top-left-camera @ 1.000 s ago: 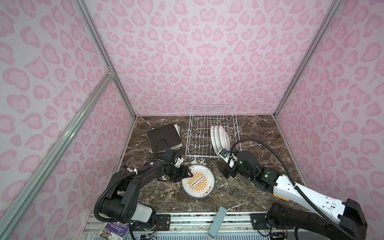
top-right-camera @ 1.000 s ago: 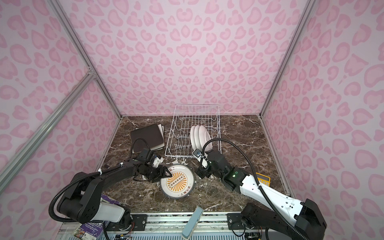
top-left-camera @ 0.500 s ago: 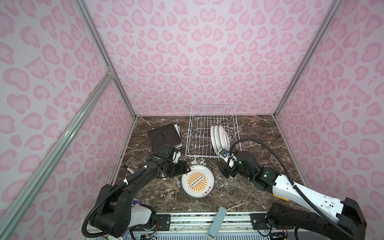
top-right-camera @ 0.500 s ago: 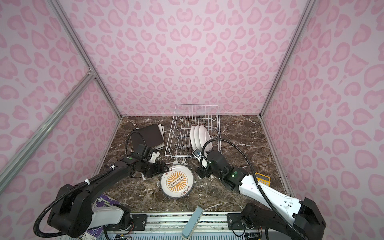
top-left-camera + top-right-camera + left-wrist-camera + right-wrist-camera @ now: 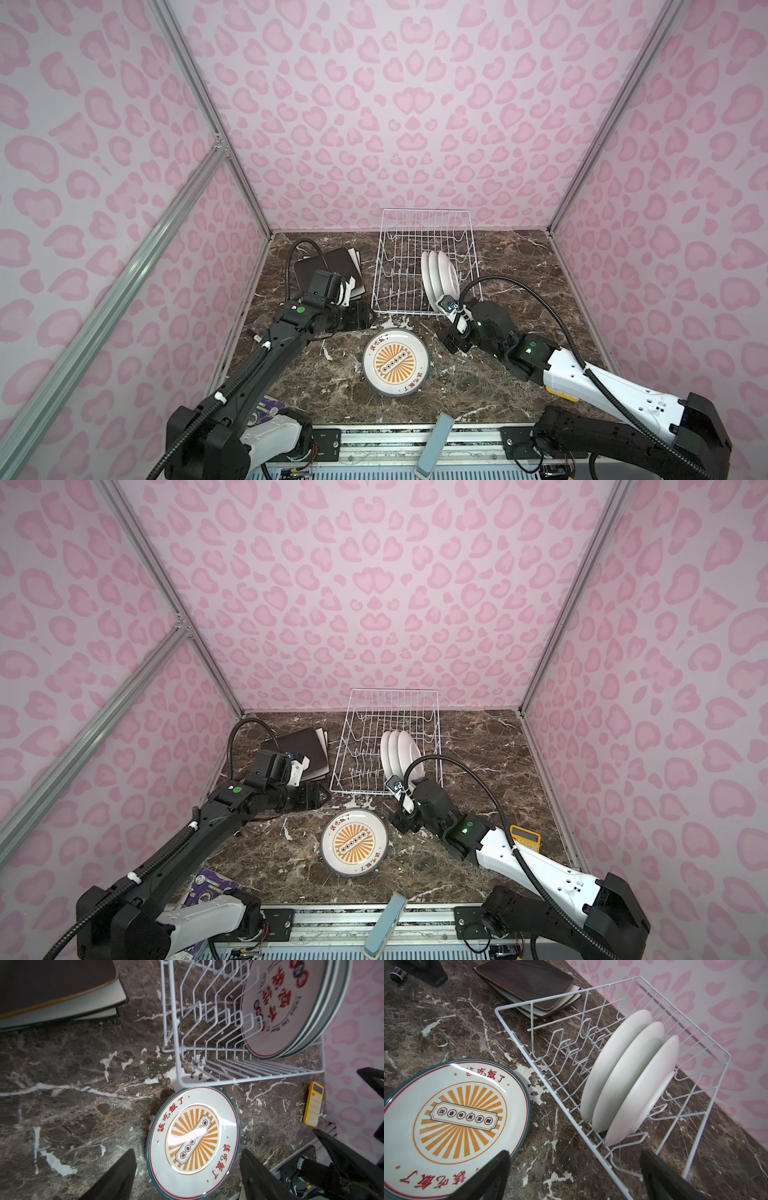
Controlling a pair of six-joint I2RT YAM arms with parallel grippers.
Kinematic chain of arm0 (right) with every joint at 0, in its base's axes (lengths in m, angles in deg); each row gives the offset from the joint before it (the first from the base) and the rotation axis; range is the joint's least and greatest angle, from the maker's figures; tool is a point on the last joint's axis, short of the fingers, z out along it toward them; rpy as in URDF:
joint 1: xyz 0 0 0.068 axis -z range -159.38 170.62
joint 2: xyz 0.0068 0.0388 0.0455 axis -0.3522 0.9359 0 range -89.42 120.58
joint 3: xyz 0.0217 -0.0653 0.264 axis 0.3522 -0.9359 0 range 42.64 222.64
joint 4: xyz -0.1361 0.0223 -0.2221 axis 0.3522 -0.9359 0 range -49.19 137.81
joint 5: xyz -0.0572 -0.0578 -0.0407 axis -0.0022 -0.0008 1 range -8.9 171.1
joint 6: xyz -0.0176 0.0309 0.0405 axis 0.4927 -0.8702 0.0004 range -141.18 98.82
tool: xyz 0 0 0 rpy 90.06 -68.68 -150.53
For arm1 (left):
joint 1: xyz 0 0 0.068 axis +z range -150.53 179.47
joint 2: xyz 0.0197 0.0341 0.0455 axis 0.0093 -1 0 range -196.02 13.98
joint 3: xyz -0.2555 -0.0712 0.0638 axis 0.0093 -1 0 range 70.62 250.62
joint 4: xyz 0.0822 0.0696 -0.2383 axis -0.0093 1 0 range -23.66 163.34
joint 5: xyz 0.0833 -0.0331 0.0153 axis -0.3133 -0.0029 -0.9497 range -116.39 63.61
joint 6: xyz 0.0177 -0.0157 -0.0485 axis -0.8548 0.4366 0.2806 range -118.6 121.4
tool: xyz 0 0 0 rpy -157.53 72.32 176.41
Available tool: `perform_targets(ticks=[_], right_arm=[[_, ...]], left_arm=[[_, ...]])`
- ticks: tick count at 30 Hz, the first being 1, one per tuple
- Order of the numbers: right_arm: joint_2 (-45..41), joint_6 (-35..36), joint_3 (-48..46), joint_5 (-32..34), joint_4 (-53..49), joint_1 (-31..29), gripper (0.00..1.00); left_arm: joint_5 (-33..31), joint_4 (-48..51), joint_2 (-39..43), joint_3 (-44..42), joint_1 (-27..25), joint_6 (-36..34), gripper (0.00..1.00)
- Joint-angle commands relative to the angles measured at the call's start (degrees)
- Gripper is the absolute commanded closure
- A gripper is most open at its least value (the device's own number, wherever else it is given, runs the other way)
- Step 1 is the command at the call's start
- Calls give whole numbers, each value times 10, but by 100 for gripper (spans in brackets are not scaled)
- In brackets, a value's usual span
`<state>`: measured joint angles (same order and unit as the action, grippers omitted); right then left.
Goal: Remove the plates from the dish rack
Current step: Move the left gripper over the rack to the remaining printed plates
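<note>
where the rack stands: white wire rack (image 5: 399,266) at the back middle of the brown marble table (image 5: 316,382), close to the pink spotted wall (image 5: 415,124).
plates in the rack: three round plates (image 5: 438,276) stand on edge in its right part, packed side by side and leaning a little. their plain white backs face the right arm. the left wrist view shows red characters on their fronts.
plate on the table: one round plate (image 5: 395,362) lies flat and face up, with an orange sunburst, red characters and a grey-blue rim. it sits just in front of the rack's near edge, with a narrow gap showing in the right wrist view.
square plates: stack of square plates (image 5: 328,266) flat on the table left of the rack, dark brown one on top, paler ones under it. the left arm hides its near corner in both top views.
left gripper: left gripper (image 5: 366,319) is well above the table between the stack and the round plate, just off that plate's far-left rim. fingers spread wide, nothing in them.
right gripper: right gripper (image 5: 453,347) is raised well above the table by the rack's near right corner, just right of the flat plate. fingers spread wide and empty, with the three plates straight ahead of it.
odds and ends: yellow keypad (image 5: 525,837) on the table behind the right arm, well apart from the plates.
</note>
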<state>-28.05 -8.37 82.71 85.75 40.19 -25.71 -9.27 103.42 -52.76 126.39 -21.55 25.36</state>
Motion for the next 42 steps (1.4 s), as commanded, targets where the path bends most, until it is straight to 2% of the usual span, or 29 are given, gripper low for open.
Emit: perform_targets(ticks=[1, 9, 18, 23, 33, 42], right_arm=[[-1, 1, 1, 25, 22, 0, 1], [-12, -6, -8, 70, 42, 0, 1], [-55, -26, -30, 92, 60, 25, 1], [-81, -76, -35, 65, 49, 65, 1], [-117, -109, -54, 32, 47, 114, 1], [-114, -103, -56, 25, 33, 121, 1]], left_arm=[[-6, -15, 11, 26, 1, -24, 20], [-11, -50, -3, 63, 0, -50, 20], [41, -116, -69, 123, -2, -47, 21], [62, -153, -104, 147, -15, -33, 21], [38, -175, -197, 194, -56, -15, 24], [53, -184, -296, 254, -70, 28, 34]])
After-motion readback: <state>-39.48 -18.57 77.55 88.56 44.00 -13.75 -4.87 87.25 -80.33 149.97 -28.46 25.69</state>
